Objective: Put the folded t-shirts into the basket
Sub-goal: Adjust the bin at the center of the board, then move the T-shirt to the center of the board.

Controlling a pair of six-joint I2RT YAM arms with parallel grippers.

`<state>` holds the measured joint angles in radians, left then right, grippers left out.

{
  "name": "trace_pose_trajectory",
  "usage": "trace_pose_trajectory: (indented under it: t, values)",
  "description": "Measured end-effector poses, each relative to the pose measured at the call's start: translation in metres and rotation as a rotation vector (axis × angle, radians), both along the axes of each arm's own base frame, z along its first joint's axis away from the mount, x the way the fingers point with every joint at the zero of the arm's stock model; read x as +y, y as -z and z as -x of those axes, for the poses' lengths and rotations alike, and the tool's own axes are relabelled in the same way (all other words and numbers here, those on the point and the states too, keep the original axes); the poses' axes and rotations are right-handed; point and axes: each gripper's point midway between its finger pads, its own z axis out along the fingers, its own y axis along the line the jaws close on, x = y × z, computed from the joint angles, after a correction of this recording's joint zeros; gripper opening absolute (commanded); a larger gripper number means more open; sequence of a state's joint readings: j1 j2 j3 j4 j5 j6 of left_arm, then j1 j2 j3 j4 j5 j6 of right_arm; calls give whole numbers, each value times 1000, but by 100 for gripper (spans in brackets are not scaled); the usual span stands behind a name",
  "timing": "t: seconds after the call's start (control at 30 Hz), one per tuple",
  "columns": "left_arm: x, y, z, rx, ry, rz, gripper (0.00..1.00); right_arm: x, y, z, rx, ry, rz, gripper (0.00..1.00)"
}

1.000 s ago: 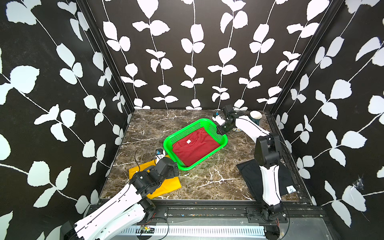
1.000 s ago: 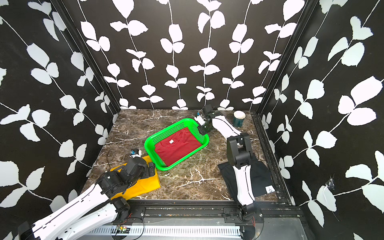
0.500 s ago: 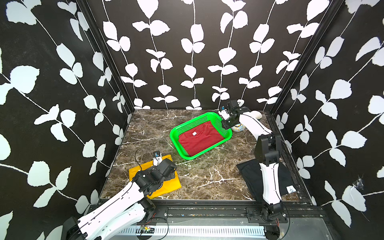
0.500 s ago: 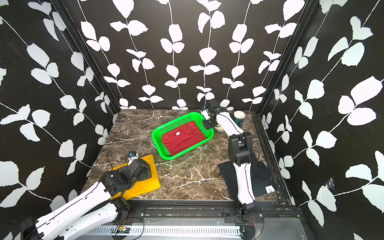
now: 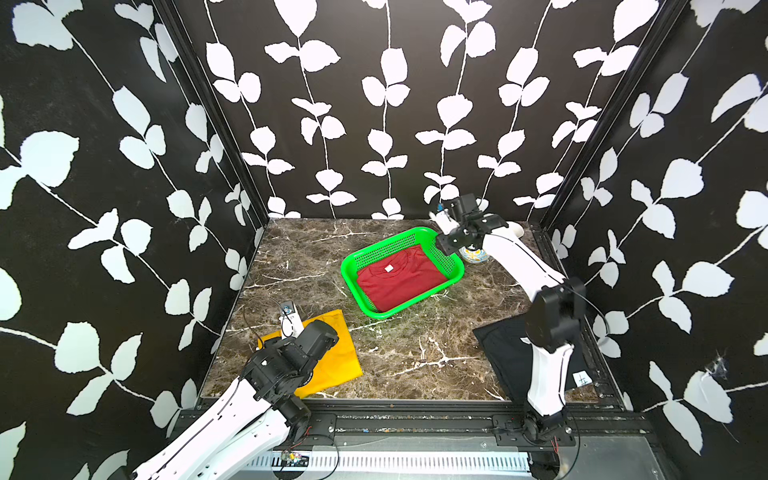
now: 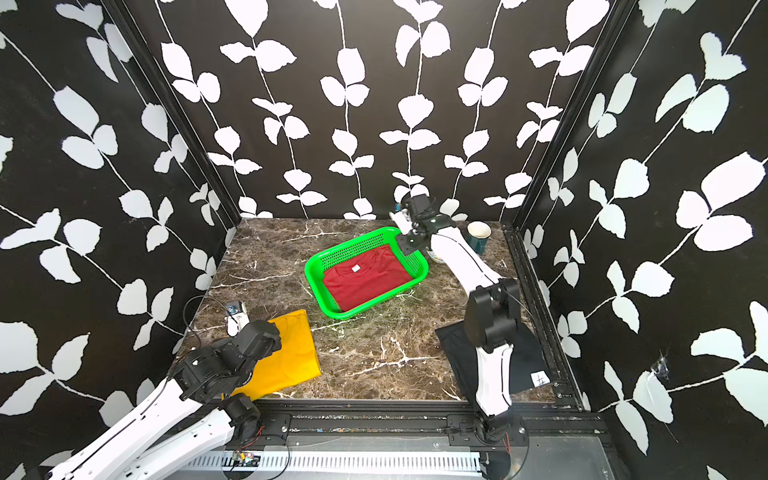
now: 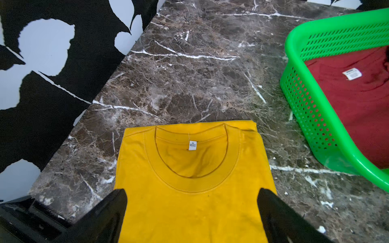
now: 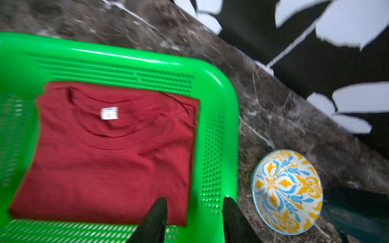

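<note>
- At the basket's (image 5: 386, 249) far right corner, the right gripper (image 8: 194, 198) is well above the rim. Its jaws are partly parted, one finger above the dark red shirt (image 5: 399, 282) and one above the mesh wall. Nothing looks pinched between them.
- That red shirt lies flat inside the basket, label up, so one of three is home!
- Over at the front left of the marble tabletop (image 5: 395, 357), the left gripper (image 7: 192, 190) gapes wide over the yellow shirt (image 7: 189, 168), a finger on each side of the fold and nothing in hand.
- The black shirt (image 5: 507, 357) lies at the front right of the table, partly hidden behind the right arm.
- My read is that the yellow shirt's pickup is the step in hand.
- Next, the left claw should drop to the shirt's near edge and pinch through every layer so the fold holds. Then it carries the shirt across and lays it on the red one.
- The right arm would do well to clear the basket first, minding the patterned bowl (image 8: 287, 197) just beside that corner.
</note>
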<state>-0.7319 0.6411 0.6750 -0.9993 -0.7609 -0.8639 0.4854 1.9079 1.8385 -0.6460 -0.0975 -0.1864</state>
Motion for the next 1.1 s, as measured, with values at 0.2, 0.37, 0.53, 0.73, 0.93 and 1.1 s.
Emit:
trace_pose_trajectory:
  t: [0.2,0.37,0.53,0.73,0.93,1.1]
  values:
    - [17,7,-10,44,-103,37,98,125,-58,119,-153,-308,-184,47]
    - [35,3,-20,66,-187,152,98,169,-10,182,-59,-386,-187,47]
    - [56,-9,-34,53,-267,226,99,205,47,239,115,-335,-163,46]
    - [55,3,-45,111,-260,261,99,219,119,302,317,-207,-58,47]
    - [51,6,-52,114,-247,303,98,209,176,325,383,-72,57,48]
    - [47,6,-56,112,-230,322,99,201,205,323,406,1,99,32]
